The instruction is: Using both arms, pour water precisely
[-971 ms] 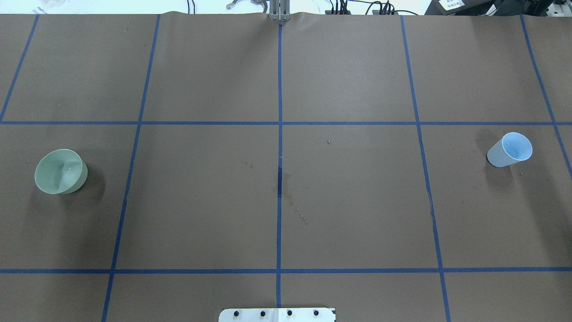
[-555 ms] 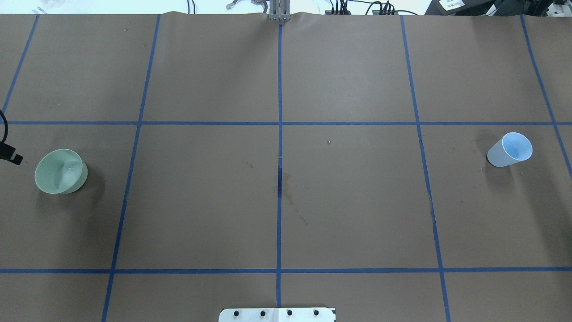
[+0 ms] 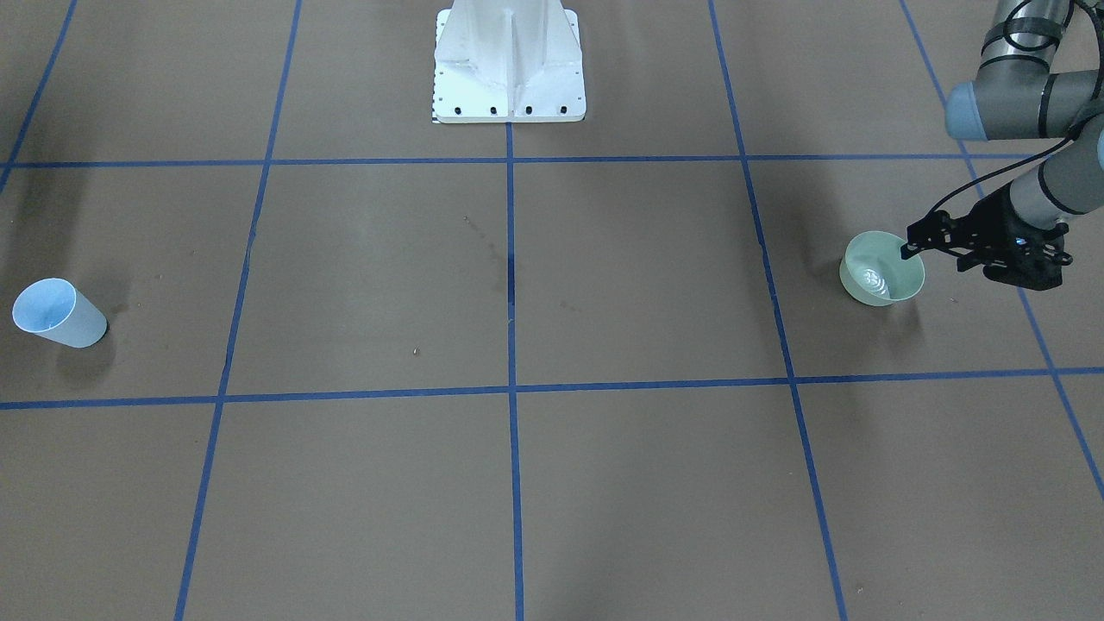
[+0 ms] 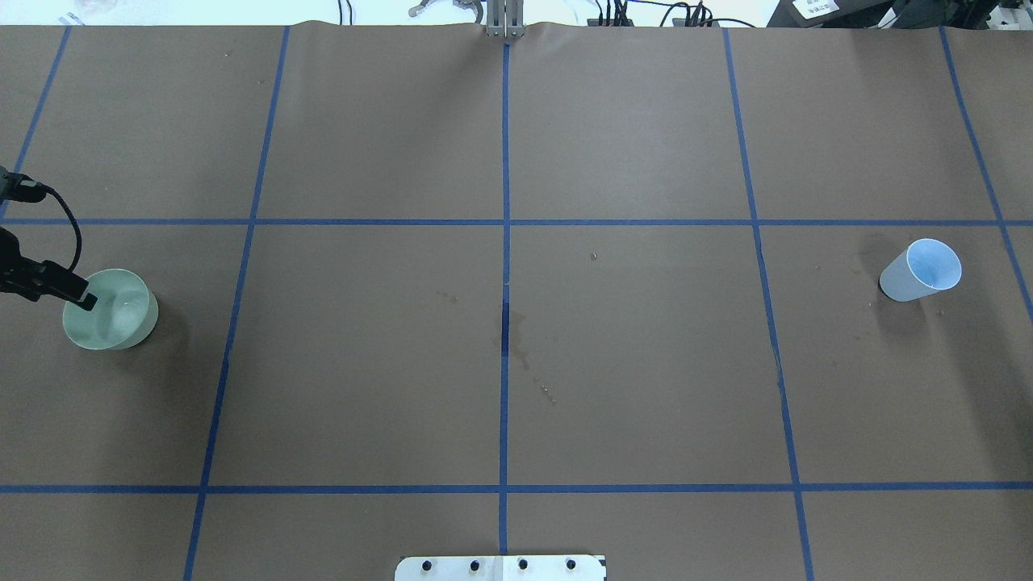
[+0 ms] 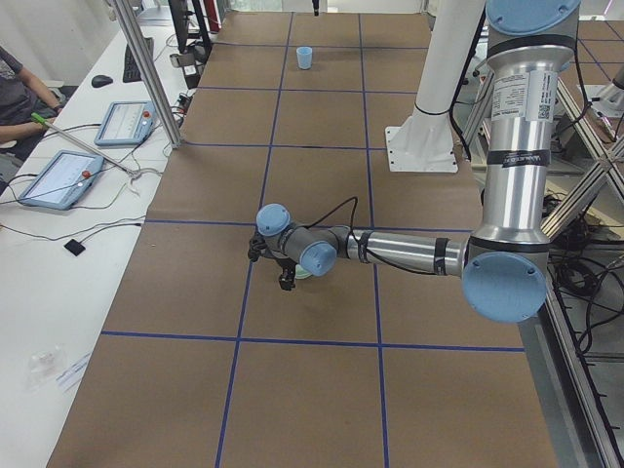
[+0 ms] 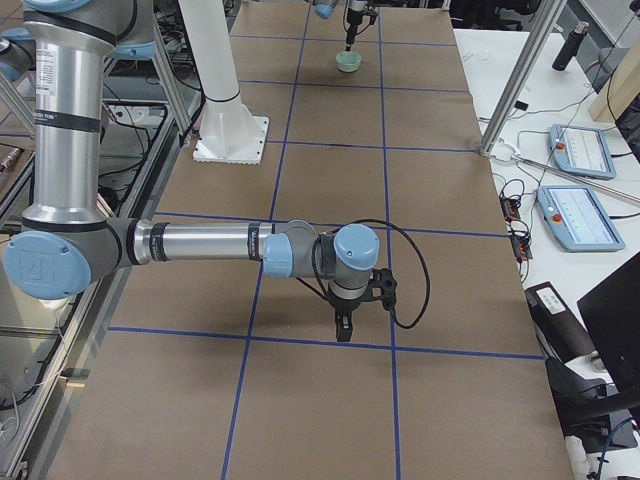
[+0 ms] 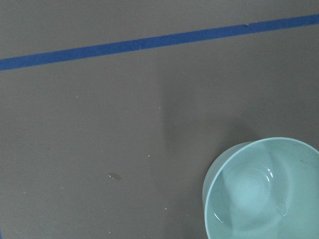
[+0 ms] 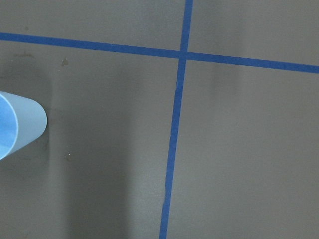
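The brown-papered table (image 4: 646, 363) looks as it did a second ago, and neither vessel has shifted; the change is the left arm (image 3: 1018, 112), absent from the overhead view then and now reaching in over the table's left end; the right arm (image 6: 200, 243) stretches low over its own end but does not show in that view. The green bowl (image 3: 887, 298) stands upright at the robot's left; the pale blue cup (image 3: 60, 315) stands at the far right, well apart from it. The left gripper (image 3: 936, 257) hangs at the bowl's outer rim, fingers spread, one tip over the inside and the other seemingly outside the wall, clasping nothing; the right gripper (image 6: 343, 322) hovers near the cup, and I cannot tell how its fingers stand. The water (image 7: 249, 191) lies shallow in the bowl, marked only by glints. I read this as the approach to a rim grasp; no pouring has begun, and the closing should be gentle lest the bowl tip or slop.
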Tool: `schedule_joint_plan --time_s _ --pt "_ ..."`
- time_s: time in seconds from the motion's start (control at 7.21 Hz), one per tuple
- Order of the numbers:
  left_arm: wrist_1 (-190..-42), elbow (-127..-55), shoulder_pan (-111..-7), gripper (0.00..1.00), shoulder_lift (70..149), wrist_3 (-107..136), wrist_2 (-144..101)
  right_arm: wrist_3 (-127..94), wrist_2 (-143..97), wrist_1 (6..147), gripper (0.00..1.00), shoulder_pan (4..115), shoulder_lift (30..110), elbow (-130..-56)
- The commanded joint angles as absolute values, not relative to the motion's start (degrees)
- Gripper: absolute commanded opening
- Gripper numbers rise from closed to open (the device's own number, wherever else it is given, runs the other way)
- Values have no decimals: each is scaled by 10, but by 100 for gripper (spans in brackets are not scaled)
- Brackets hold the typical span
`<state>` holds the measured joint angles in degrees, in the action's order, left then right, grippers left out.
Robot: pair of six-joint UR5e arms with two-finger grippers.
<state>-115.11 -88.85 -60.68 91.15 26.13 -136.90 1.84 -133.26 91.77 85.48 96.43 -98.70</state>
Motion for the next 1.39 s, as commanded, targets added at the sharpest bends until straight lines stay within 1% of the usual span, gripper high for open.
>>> schedule_joint_plan --time_s 0.0,0.14,0.55,0.69,0.83,0.97,1.11,1.25 --pt "-1156 -869 -603 51 926 261 -1369 18 -1333 918 100 854 964 -987" --pt "-1178 -868 -603 1 924 261 -1369 19 -1333 917 100 854 964 -990" --pt "-1177 -860 -603 0 928 261 -1372 19 -1333 918 100 854 964 -991" --pt "-1173 -868 -603 0 937 265 -1392 20 -1333 917 100 854 963 -991" --pt "-1166 -881 -604 0 959 303 -1417 20 -1333 917 100 854 963 -992" --pt "-1161 -895 -604 0 998 386 -1416 24 -1338 917 100 854 964 -998" --pt "-1161 -914 -585 0 1032 467 -1415 20 -1345 917 100 854 965 -1002" --pt "-1161 -925 -528 0 1069 554 -1395 19 -1346 916 100 854 963 -1004"
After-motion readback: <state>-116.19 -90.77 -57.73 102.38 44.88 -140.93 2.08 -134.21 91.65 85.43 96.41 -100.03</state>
